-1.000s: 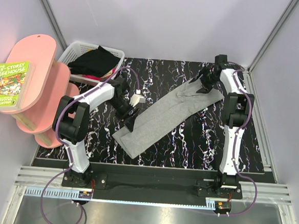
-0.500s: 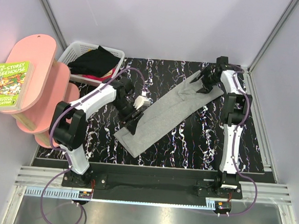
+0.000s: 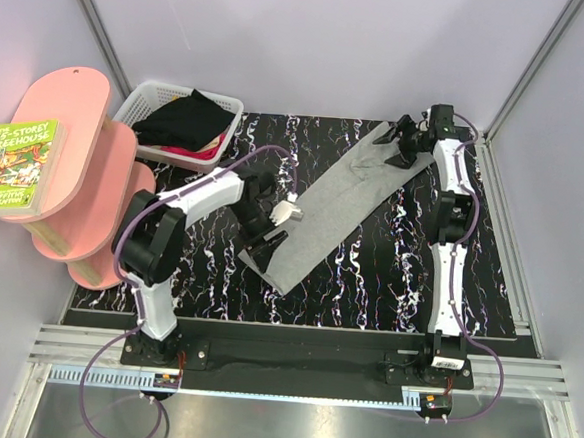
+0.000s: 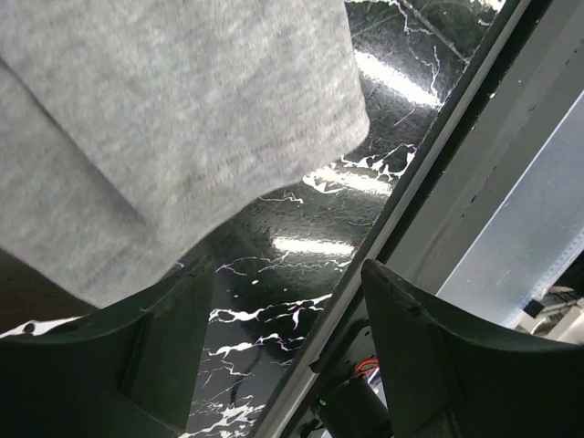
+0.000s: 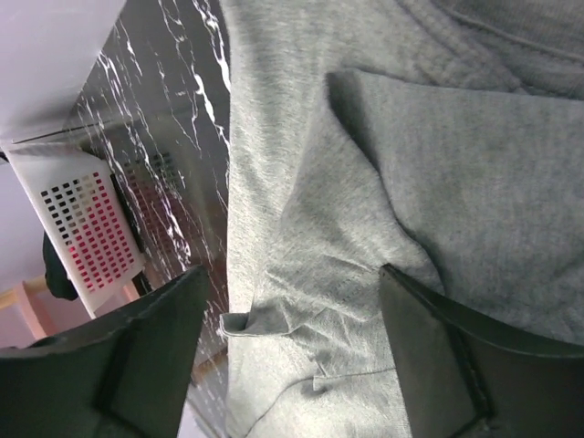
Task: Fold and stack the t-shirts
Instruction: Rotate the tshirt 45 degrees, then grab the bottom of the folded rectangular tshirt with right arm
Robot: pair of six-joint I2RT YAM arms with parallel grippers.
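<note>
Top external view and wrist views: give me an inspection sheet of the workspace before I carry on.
Surface: black marbled tabletop, no spills seen.
Job's things: grey t-shirt folded into a long strip, lying diagonally; black t-shirt heaped in white basket.
Clutter: book on pink shelf.
Grippers: left gripper at the strip's near end, right gripper at its far end, fingers apart on both.
Cables: purple cables loop along both arms.
Surroundings: lilac walls; nothing seen.

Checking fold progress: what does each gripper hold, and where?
Nothing clearly. At the grey shirt, the left gripper at its near end and the right gripper at its far end both look open.
</note>
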